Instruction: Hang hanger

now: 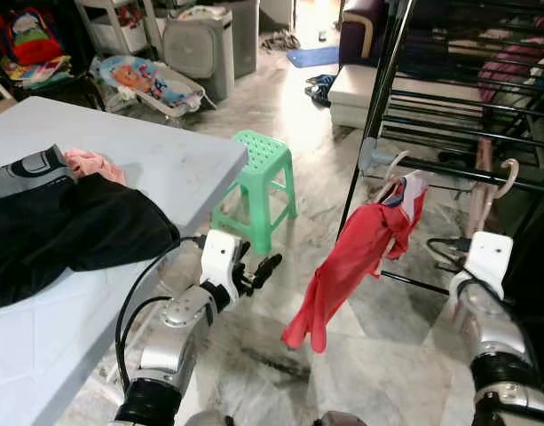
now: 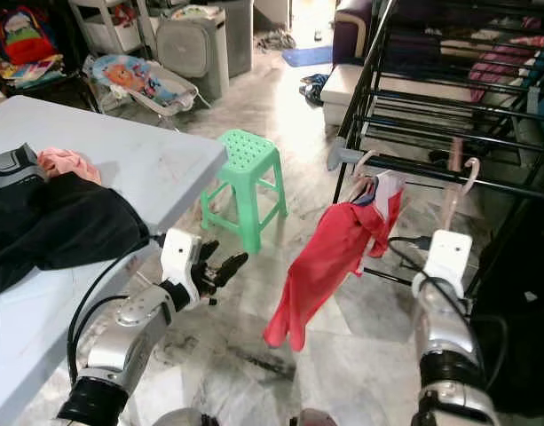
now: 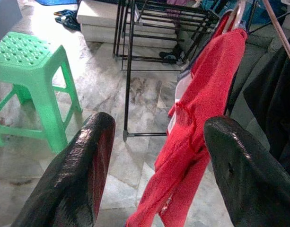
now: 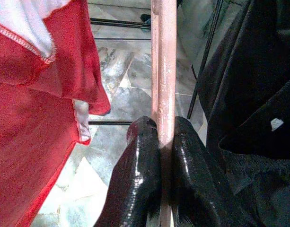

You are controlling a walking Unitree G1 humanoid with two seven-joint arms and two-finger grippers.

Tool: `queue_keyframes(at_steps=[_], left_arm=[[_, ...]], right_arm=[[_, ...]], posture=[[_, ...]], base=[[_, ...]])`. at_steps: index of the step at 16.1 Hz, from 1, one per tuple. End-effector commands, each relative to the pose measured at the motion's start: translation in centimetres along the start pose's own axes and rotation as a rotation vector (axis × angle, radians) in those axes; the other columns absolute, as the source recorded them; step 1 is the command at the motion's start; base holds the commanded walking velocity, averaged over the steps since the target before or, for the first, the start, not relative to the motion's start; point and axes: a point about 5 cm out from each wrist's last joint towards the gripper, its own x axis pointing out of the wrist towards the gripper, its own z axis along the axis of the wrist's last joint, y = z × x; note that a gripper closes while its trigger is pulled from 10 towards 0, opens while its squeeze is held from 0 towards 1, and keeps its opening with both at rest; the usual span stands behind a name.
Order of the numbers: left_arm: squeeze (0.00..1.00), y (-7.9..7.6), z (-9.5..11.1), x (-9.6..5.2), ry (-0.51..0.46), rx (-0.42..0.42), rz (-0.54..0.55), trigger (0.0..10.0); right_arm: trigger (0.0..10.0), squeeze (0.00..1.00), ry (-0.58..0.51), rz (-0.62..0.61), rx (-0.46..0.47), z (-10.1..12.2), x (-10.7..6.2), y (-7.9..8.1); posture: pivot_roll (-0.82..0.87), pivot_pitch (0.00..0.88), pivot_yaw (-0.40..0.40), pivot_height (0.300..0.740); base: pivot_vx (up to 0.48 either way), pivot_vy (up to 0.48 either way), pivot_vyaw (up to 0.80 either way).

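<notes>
While the right gripper [image 4: 164, 142] pinched the pink hanger [image 4: 163, 61] between its 2 fingers beside the rack [image 2: 449, 169], the hanger seemed light, stiff and slippery; the left gripper [image 3: 156, 156] stood spread.

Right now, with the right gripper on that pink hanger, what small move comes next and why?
Probably keep the right gripper closed and bring the hook onto the rail: the pink hanger isn't yet hooked over the drying rack's rail, next to the red shirt.

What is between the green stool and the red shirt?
Just bare marble floor between the green stool and the red shirt, seen from the head cameras.
</notes>
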Motion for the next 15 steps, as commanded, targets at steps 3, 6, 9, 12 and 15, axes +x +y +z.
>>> queue_keyframes(at_steps=[3, 6, 9, 12, 15], left_arm=[[0.0, -0.2, 0.2, -0.3, 0.007, 0.018, -0.002, 10.0], [0.0, -0.1, 0.1, -0.6, 0.014, 0.02, 0.004, 10.0], [0.0, -0.1, 0.0, -0.7, 0.019, 0.021, 0.008, 10.0], [0.0, -0.2, -0.2, -1.0, 0.028, 0.021, 0.008, 10.0], [0.0, -0.1, -0.2, -0.7, 0.049, 0.058, 0.053, 10.0]], right_arm=[[10.0, 0.0, 0.098, 0.004, 0.062, 0.9, 1.2, -0.3], [10.0, 0.0, 0.166, 0.039, 0.079, 0.4, 1.5, -0.1], [10.0, 0.0, 0.228, 0.074, 0.079, -0.7, 1.5, 0.3], [10.0, 1.0, 0.267, 0.079, 0.127, -2.4, 1.1, 0.5], [10.0, 1.0, 0.114, 0.025, 0.049, -1.9, 1.0, -0.3]], posture=[[-0.04, 0.0, 0.004, 0.74], [-0.02, 0.0, -0.003, 0.74], [-0.02, 0.0, -0.006, 0.74], [-0.01, 0.0, -0.003, 0.74], [-0.01, 0.0, 0.002, 0.74]], base=[[0.0, 0.0, 0.0], [0.0, 0.0, 0.0], [0.0, 0.0, 0.0], [0.0, 0.0, 0.0], [0.0, 0.0, 0.0]])
